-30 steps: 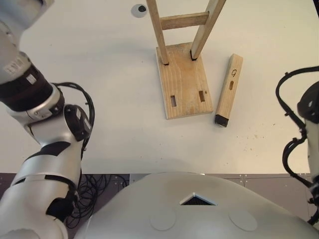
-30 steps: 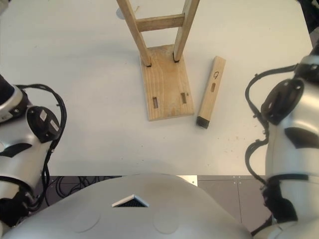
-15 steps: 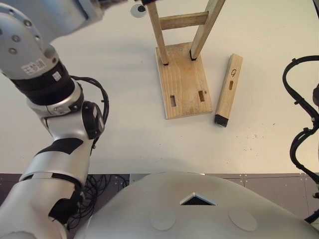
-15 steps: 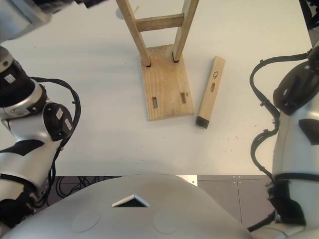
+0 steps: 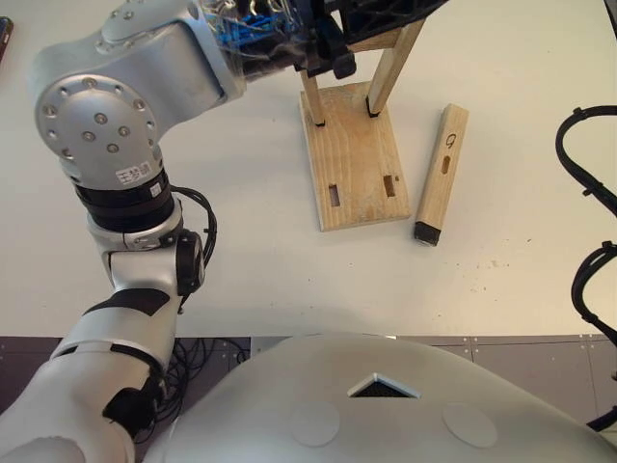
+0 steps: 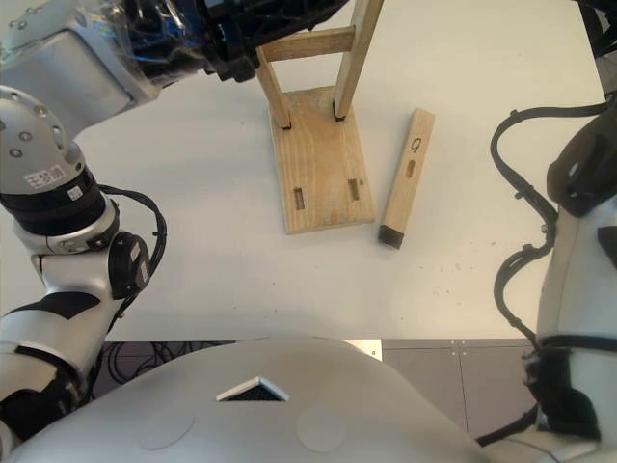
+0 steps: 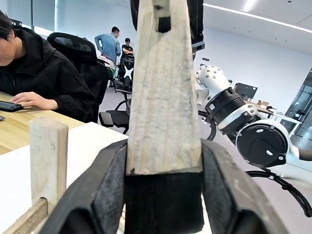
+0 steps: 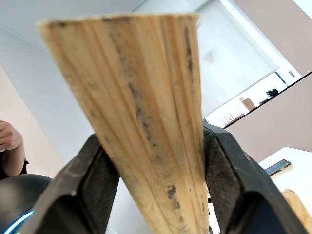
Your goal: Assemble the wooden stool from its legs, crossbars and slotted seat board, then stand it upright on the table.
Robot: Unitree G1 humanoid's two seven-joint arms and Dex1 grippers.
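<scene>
Left fingers [image 7: 97, 195] clamped on both sides of a loose leg [image 7: 163, 97] held in the air. An upright leg [image 7: 46, 161] stands just beside it, tied to the other upright leg by the crossbar [image 6: 307, 43]. Right fingers [image 8: 92, 180] tight on a wooden piece [image 8: 141, 122]; looks like a leg, can't tell which. Seat board [image 5: 362, 145] lies flat on the counter [image 5: 241, 241], with both upright legs seated in its far slots. Near slots [image 5: 335, 196] are empty. Loose leg [image 5: 442, 174] lies just beside the board's right edge, apart from it. My read: about half done. One leg pair is in; the other pair needs seating, then the stool gets flipped onto its feet. Counter is plain white, matte, a few specks. Room behind: office chair [image 7: 73, 46], wooden desk [image 7: 14, 129], ceiling strip lights [image 7: 258, 17].
</scene>
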